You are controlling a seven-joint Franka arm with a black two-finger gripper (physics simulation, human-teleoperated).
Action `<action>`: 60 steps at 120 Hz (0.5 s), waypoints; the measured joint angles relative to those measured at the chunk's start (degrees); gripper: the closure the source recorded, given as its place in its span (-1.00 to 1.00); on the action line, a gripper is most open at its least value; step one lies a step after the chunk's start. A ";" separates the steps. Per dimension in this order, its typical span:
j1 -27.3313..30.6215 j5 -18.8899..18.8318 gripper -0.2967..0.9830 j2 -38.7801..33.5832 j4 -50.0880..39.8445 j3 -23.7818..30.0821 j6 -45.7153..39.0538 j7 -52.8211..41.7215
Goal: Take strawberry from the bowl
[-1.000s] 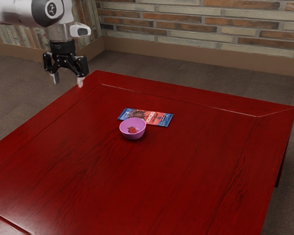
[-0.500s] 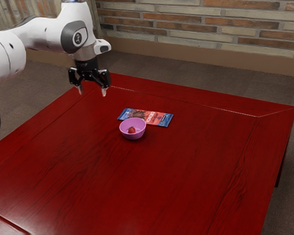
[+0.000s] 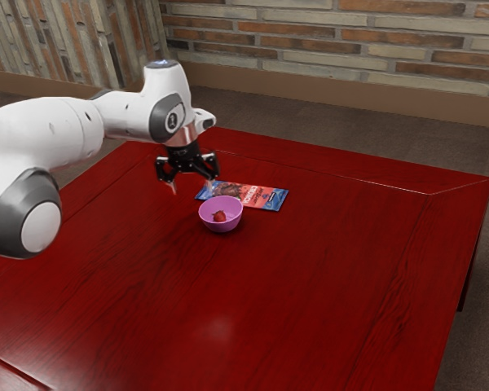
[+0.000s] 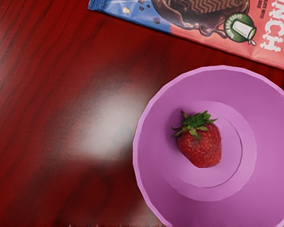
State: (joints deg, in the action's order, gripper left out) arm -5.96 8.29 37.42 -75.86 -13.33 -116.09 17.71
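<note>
My gripper point(image 3: 192, 187) hangs above the table, up and to the exterior view's left of the bowl, its two fingers wide apart with nothing between them. The pink-purple bowl point(image 3: 221, 225) stands upright on the table and holds a red strawberry point(image 3: 219, 217). From the hand, the strawberry point(image 4: 200, 144) with its green leaves lies on the bottom inside the bowl point(image 4: 154, 118), apart from the bowl's wall.
A blue and red snack packet point(image 3: 257, 195) lies flat just behind the bowl; part of the packet point(image 4: 203, 28) is near the rim. The dark red table point(image 3: 334, 285) reaches to its raised border, with a brick wall point(image 3: 350, 49) beyond.
The arm has swung toward the exterior view's right and come lower, bringing my open gripper much nearer the bowl. Bowl, strawberry and packet have not moved.
</note>
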 joint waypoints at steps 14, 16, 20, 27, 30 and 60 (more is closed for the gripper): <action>-0.01 0.94 -0.49 0.87 0.21 0.98 -1.37 2.17; 0.03 1.03 -0.49 0.96 0.40 1.04 -1.50 2.48; 0.09 1.14 -0.49 1.23 1.16 1.13 -1.69 3.04; 0.10 1.32 -0.49 2.88 3.58 1.43 -1.90 3.99; 0.07 1.38 -0.48 3.33 4.14 1.54 -1.97 4.39; -0.18 1.53 -0.35 5.58 5.15 1.73 -2.88 7.93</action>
State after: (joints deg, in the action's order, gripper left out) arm -6.14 9.82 43.00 -70.72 -11.60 -118.97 25.63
